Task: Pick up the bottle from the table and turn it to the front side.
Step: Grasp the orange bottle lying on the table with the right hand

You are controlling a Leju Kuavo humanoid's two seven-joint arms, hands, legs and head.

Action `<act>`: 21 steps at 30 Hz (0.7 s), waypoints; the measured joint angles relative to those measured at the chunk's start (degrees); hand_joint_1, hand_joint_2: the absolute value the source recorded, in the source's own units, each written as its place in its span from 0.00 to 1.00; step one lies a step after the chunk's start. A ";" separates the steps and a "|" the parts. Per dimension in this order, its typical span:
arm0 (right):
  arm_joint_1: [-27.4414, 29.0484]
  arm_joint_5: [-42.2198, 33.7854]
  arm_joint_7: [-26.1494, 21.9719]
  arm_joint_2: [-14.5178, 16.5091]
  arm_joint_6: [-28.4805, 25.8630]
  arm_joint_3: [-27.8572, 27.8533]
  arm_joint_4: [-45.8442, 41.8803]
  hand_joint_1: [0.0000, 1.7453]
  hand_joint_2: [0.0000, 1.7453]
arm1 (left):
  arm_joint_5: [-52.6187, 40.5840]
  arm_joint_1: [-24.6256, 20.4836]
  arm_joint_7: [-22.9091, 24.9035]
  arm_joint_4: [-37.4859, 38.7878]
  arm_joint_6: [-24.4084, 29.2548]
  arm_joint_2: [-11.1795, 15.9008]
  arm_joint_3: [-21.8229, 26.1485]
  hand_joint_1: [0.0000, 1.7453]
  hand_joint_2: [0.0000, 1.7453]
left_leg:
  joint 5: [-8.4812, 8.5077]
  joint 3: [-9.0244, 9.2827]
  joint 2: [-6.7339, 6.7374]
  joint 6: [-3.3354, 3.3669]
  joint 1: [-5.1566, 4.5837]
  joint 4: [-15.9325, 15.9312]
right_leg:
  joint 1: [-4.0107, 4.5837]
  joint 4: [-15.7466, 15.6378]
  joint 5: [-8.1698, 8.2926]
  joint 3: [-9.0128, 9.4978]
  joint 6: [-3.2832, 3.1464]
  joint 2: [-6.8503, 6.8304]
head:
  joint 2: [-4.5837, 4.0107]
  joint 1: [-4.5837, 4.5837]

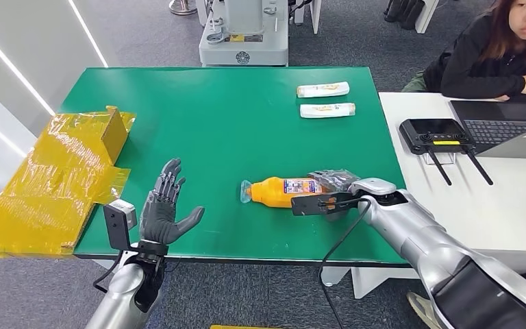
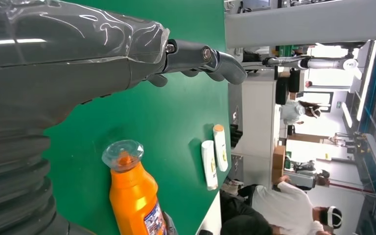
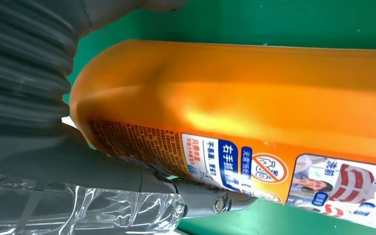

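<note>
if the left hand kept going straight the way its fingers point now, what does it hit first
Probably nothing nearby. The left hand is open over the green table, fingers aimed toward the far edge. That line looks free; the orange bottle and two white tubes lie off to its right. Its height above the table is unclear.

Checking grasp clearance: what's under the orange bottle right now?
The orange bottle lies on its side on the green table. The right robot hand covers its base end, so whether any fingers sit beneath it cannot be seen.

Bare green table (image 1: pixel 233 123) surrounds the bottle (image 1: pixel 281 191); two tubes (image 1: pixel 325 99) lie well apart.
</note>
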 joint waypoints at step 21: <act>2.38 1.86 -0.54 -2.28 -4.54 0.26 -2.65 0.99 1.00 | 0.40 0.42 -0.51 0.97 -0.15 -0.38 0.01 0.00 1.00 | 0.00 0.12 -0.02 0.00 0.00 0.03 | 0.00 -0.01 0.01 0.15 0.00 -0.01 | 0.00 0.00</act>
